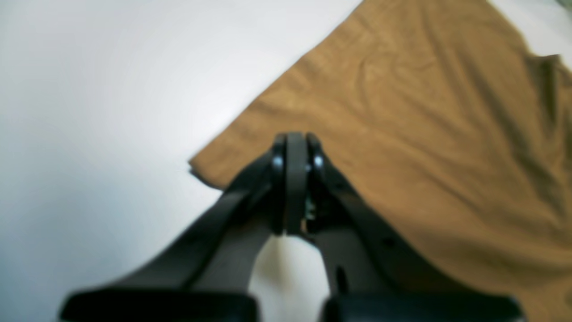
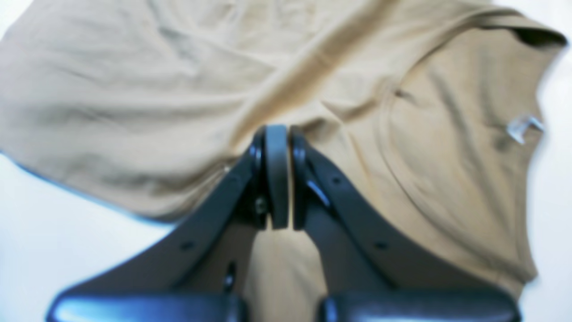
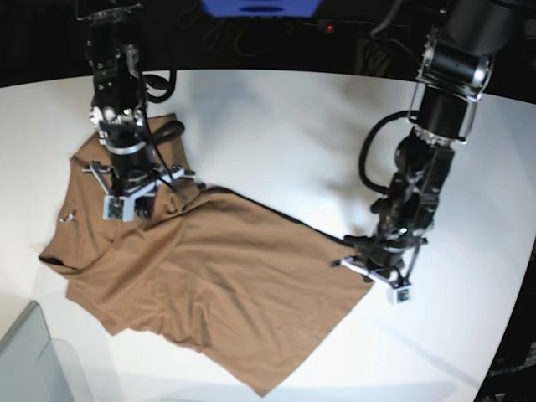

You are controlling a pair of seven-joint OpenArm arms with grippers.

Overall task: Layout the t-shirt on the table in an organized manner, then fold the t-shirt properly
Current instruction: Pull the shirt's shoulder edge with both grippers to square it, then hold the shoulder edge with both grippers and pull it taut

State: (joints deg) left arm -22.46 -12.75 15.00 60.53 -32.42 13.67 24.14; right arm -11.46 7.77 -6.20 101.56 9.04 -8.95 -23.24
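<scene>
Brown cotton t-shirt (image 3: 209, 285) lies rumpled on white worktop (image 3: 285, 126); both my tools, left (image 1: 295, 147) and right (image 2: 277, 138), pinch cloth closed, so I'd pull apart evenly.

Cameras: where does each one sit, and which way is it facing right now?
Left wrist: on the left arm, looking past its shut left gripper at the t-shirt hem corner.
Right wrist: behind the shut right gripper, facing the shirt's neck tag.
Base: high, looking down on the table and both arms.
All share the t-shirt.
</scene>
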